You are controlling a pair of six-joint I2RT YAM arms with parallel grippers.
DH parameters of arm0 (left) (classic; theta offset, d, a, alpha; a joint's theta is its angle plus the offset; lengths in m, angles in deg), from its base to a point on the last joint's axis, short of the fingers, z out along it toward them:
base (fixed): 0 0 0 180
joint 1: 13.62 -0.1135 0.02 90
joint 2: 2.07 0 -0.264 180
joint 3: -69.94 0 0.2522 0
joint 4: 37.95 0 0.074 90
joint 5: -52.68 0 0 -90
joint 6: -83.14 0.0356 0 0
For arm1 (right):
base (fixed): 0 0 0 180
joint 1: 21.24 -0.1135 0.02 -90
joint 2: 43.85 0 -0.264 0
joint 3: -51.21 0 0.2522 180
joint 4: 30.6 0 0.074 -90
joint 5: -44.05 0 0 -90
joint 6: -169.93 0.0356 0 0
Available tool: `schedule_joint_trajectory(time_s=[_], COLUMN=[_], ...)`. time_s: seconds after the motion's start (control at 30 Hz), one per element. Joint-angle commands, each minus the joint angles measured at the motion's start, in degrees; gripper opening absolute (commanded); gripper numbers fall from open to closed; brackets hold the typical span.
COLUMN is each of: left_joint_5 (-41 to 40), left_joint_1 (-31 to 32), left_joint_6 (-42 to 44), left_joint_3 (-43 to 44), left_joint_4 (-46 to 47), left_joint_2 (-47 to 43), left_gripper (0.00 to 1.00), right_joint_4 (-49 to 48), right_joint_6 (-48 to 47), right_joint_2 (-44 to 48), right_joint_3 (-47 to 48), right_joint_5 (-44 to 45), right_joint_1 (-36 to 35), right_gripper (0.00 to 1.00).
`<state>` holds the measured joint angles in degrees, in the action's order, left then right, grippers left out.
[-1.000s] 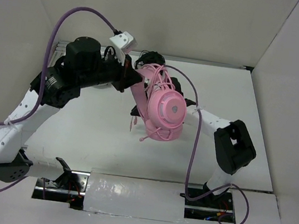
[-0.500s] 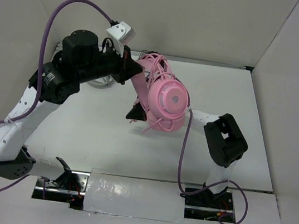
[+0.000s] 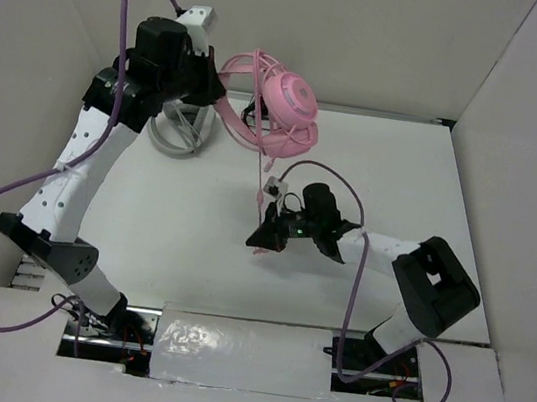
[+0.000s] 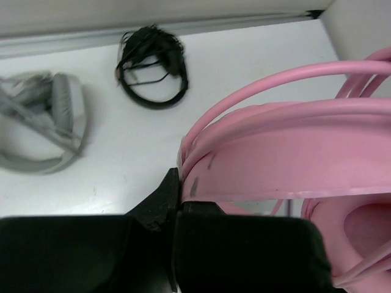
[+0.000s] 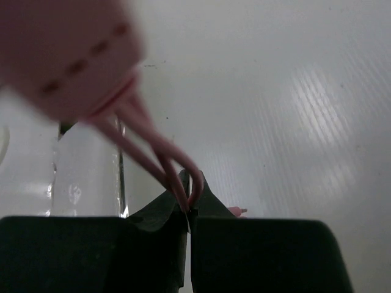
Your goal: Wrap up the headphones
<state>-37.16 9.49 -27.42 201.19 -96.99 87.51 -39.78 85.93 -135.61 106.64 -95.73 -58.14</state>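
Observation:
The pink headphones hang in the air near the back wall, their headband pinched in my left gripper, which is shut on it. Loops of thin pink cable lie over the ear cups. One strand of the cable drops straight down to my right gripper, low over the table's middle. In the right wrist view that gripper is shut on a folded loop of the cable. A blurred pink part fills that view's upper left.
Grey-white headphones lie on the table at the back left, under my left arm. Black headphones lie by the back wall, mostly hidden behind the pink ones in the top view. White walls close in the table on three sides.
My left arm has moved the headphones back toward the wall. My right gripper has come out from beneath them toward the front, shut on the cable and drawn a strand taut.

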Motion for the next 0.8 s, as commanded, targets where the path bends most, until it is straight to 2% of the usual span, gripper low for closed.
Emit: schedule_joint_trajectory(time_s=[0.0, 0.2, 0.33, 0.4, 0.57, 0.7, 0.77], left_joint_5=[0.95, 0.97, 1.68, 0.55, -10.44, -15.18, -17.73], left_joint_1=[-6.82, -15.28, -18.8, -18.89, -16.0, -14.42, -13.63], left_joint_6=[-9.4, -14.51, -16.0, -16.88, -18.9, -21.01, -22.77], left_joint_3=[3.8, 3.45, 2.3, 2.3, 1.07, -0.42, -0.77], left_joint_4=[5.11, 1.68, 1.08, 0.37, -4.1, -7.19, -9.29], left_joint_2=[-0.47, 2.61, 3.84, 4.11, 6.3, 8.85, 10.69], left_gripper=[0.0, 0.0, 0.0, 0.0, 0.0, 0.0, 0.0], right_joint_4=[1.12, 9.31, 15.44, 17.65, 26.44, 35.05, 40.32], right_joint_6=[2.17, 3.84, 5.69, 6.65, 8.5, 8.59, 8.59], right_joint_2=[6.06, 15.64, 18.73, 18.73, 21.01, 26.01, 27.86], right_joint_3=[-5.01, -11.43, -11.35, -10.04, -6.0, -0.46, 2.87], right_joint_5=[5.82, 17.68, 26.12, 31.29, 45.27, 60.01, 63.82], right_joint_1=[-0.97, -1.33, -1.59, -2.03, -5.54, -11.32, -13.53], right_gripper=[0.0, 0.0, 0.0, 0.0, 0.0, 0.0, 0.0])
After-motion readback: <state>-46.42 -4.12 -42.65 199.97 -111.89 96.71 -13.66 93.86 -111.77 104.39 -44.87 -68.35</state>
